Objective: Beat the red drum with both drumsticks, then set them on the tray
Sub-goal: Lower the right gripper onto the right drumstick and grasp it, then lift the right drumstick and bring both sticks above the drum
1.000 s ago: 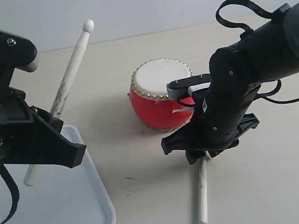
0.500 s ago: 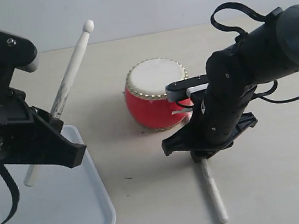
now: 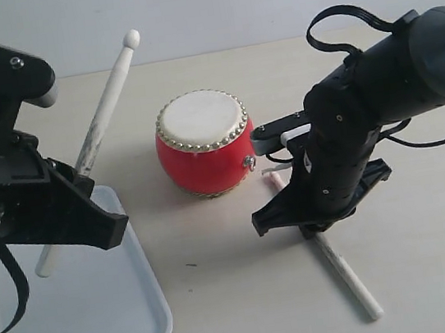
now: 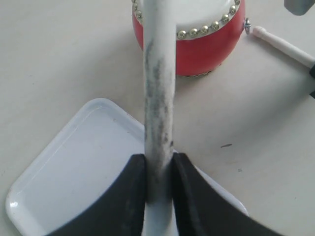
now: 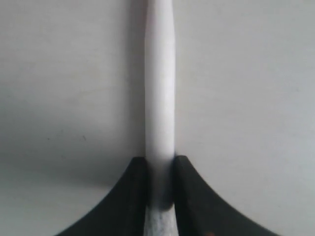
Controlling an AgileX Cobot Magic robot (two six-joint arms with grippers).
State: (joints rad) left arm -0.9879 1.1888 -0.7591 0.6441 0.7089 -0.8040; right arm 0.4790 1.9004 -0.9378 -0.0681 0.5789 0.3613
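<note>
The red drum (image 3: 203, 143) stands upright mid-table, cream skin up; in the left wrist view the drum (image 4: 206, 49) is just beyond the stick. My left gripper (image 3: 82, 179) (image 4: 159, 169) is shut on a scuffed drumstick (image 3: 109, 95) (image 4: 158, 98), held slanted in the air with its knobbed tip high, over the corner of the white tray (image 3: 86, 318) (image 4: 74, 172). My right gripper (image 3: 307, 227) (image 5: 160, 169) is shut on the other drumstick (image 3: 346, 277) (image 5: 160, 88), low over the table. That stick's knobbed tip (image 3: 274, 179) (image 4: 261, 33) lies close to the drum's lower right side.
The beige table (image 3: 224, 299) meets a pale wall at the back. The left arm's bulky black body (image 3: 7, 164) stands over the tray's far end. The right arm (image 3: 393, 84) and its cable reach in from the right.
The drum has slid to the left across the table. The right gripper's stick has swung, its butt end moving to the right. The left arm and its stick have stayed still.
</note>
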